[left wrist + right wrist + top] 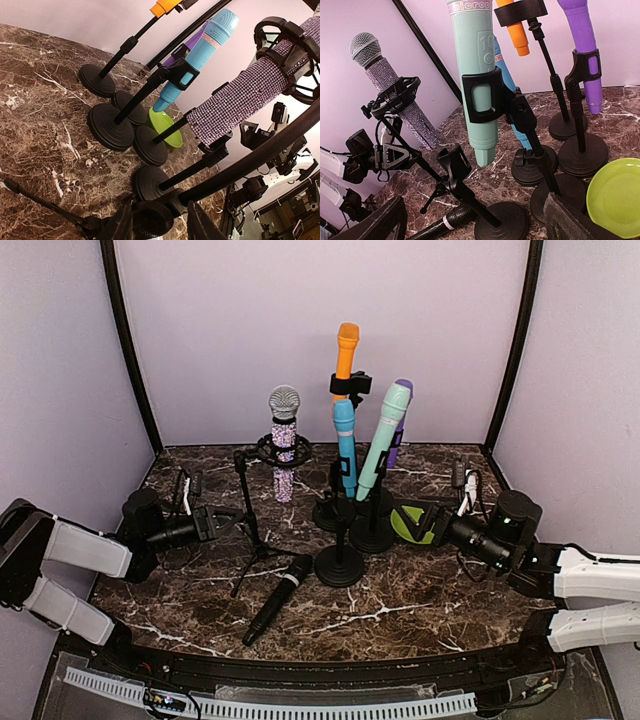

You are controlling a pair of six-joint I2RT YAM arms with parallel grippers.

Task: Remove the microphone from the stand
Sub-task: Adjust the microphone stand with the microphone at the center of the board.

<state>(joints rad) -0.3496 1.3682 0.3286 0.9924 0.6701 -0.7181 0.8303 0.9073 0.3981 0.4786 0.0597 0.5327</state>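
Left gripper (228, 522) has its fingers apart at the lower pole of the tripod stand (250, 540), the stand's knob between the tips; the rhinestone microphone (284, 455) sits above and just beyond it, upright in the stand's shock mount. Right gripper (432, 522) is spread wide too, holding nothing, beside the green plate (403, 523), with the mint microphone (380, 440) clipped on a desk stand ahead. A black microphone (278, 600) lies loose on the marble table (420, 590) between the arms.
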